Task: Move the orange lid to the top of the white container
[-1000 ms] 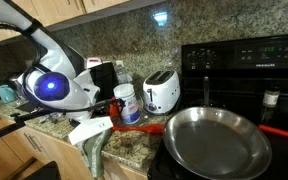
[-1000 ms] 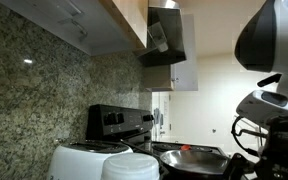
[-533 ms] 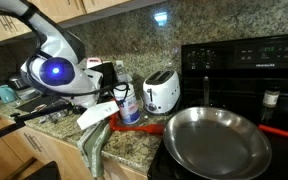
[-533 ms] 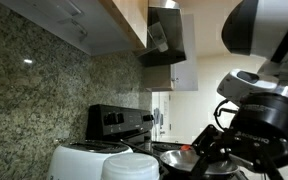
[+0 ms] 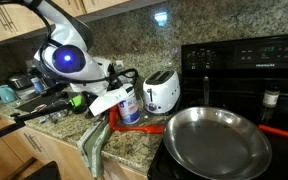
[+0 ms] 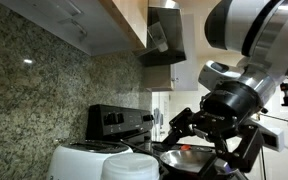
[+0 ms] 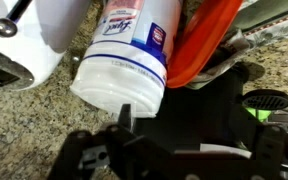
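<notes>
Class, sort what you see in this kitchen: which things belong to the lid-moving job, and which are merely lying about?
Job: orange lid, white container.
Lying about: toaster, steel pan, cloth, stove.

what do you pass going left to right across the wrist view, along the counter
white toaster → white container → orange lid
</notes>
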